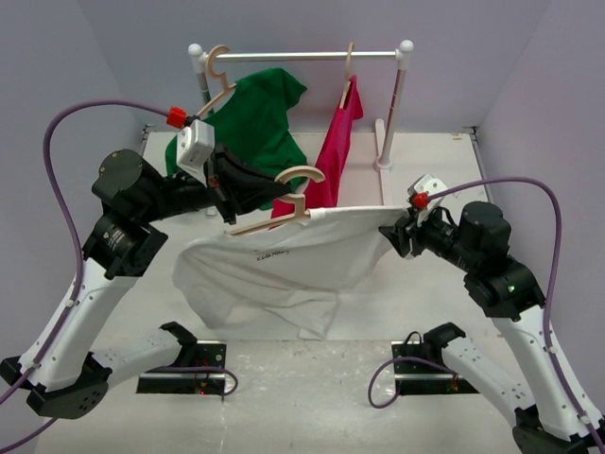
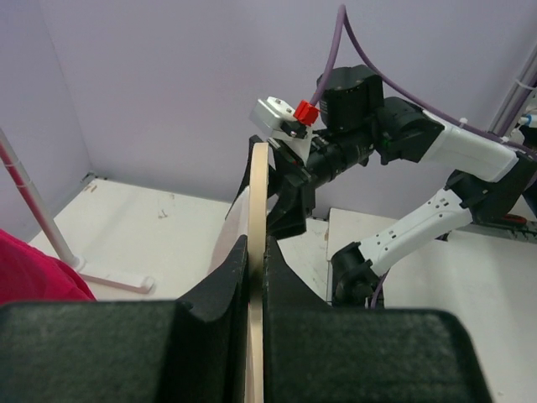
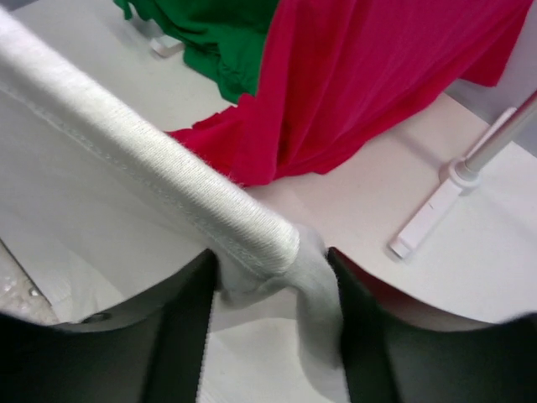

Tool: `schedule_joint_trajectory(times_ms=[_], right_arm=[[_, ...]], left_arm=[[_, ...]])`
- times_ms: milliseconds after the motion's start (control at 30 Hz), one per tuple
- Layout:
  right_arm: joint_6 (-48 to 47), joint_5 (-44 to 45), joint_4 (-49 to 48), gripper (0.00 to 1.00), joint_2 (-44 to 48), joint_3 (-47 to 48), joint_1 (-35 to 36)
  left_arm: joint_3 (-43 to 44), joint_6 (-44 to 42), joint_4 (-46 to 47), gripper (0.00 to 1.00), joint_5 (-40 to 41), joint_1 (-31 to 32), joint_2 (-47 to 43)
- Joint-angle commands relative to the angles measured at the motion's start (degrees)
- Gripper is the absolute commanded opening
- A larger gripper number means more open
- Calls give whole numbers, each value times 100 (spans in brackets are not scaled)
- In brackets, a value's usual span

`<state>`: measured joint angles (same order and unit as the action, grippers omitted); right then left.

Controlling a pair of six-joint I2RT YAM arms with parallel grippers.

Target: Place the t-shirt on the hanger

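A white t-shirt hangs stretched in the air between my two arms above the table. My left gripper is shut on a wooden hanger; in the left wrist view the hanger's thin edge runs up between the pads. One arm of the hanger sits inside the shirt's neck. My right gripper is closing on the shirt's ribbed collar; the right wrist view shows the collar bunched between the fingers.
A clothes rack stands at the back with a green shirt and a pink shirt on hangers. The rack's base foot lies on the table at the right. Both arm bases are at the near edge.
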<state>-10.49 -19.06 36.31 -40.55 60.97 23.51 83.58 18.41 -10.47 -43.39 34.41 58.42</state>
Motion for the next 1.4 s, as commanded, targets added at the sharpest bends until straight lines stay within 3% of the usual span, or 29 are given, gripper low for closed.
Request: schedule_joint_trajectory(times_ms=[0,33,100,200,233,300,367,400,433,600,700,833,1033,1233,1267,1333,1367], right_arm=[[128,731,-511,47,12,-153,-37],[136,741,-512,42,41,-176,-31],[174,856,-537,42,130,-283,-31],[232,883,-530,58,270,-485,-31],[239,839,-542,58,301,-542,-31],[241,766,-591,47,326,-613,-31],[241,809,-616,29,274,-620,-31],[253,846,-616,19,239,-593,-31],[313,1031,-617,0,205,-551,-40],[504,1760,-660,0,179,-578,-48],[667,2097,-655,0,66,-627,-194],[822,2094,-652,0,-106,-622,-395],[862,1941,-649,0,-201,-344,-435],[898,1927,-610,0,-394,-16,-503],[968,1780,-608,4,-416,137,-505],[1081,1425,-625,58,-432,388,-505],[1196,1270,-625,79,-423,475,-505]], left_arm=[[369,0,65,0,176,-5,-30],[424,-41,-10,0,240,-5,-24],[507,-113,-127,0,462,-5,-32],[746,-226,-346,0,667,-5,-3],[833,-251,-402,0,686,-5,28],[936,-248,-420,0,612,-13,76],[1011,-198,-402,0,585,-5,118],[1020,-189,-386,0,571,-5,126],[1029,-180,-386,0,599,-14,127],[1235,-292,-627,0,1179,-5,101],[1560,-349,-891,0,1948,-8,77],[2004,-411,-1092,0,2459,-11,65],[2502,-362,-1262,0,2429,-11,68],[2887,-458,-1322,0,3515,-6,-67],[3015,-469,-1341,0,3568,-12,-52],[3352,-499,-1380,0,3638,-8,44],[3504,-538,-1396,0,3712,-14,87]])
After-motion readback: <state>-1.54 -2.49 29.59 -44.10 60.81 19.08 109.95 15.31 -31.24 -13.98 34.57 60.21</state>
